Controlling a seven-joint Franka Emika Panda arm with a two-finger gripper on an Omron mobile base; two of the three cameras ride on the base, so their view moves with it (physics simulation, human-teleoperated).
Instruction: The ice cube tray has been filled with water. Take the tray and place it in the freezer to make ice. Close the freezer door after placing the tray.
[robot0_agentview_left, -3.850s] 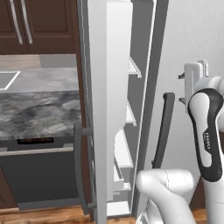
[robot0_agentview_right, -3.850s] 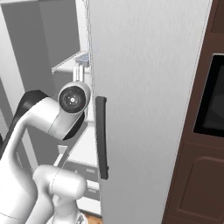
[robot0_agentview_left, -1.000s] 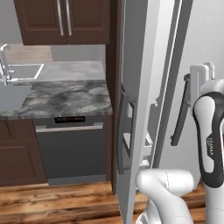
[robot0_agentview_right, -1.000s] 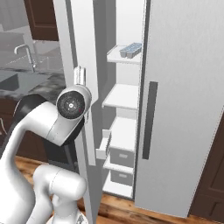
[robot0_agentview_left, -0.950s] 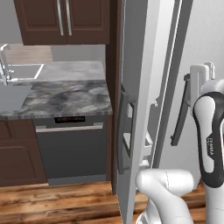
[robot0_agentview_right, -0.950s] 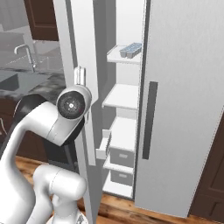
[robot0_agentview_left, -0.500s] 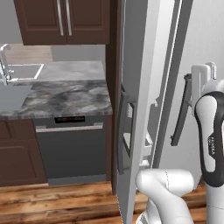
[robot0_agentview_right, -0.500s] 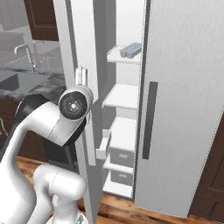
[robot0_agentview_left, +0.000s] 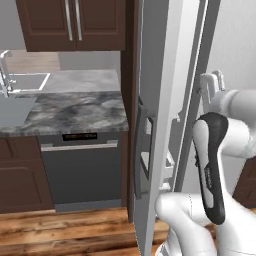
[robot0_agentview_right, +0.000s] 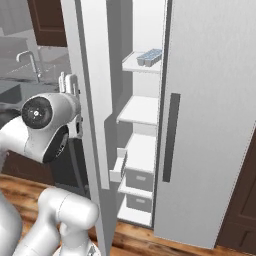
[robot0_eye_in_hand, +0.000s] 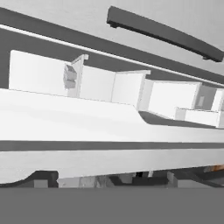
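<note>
White smooth-shelved freezer (robot0_agentview_right: 142, 107) holds gridded ice cube tray (robot0_agentview_right: 149, 56).

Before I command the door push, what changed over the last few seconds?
Both base views shifted as a whole, so the base drove. In the last second the arm swung its elbow leftward in both base views. The freezer door stayed ajar and the ice cube tray stayed on the upper shelf; nothing was gripped.
</note>
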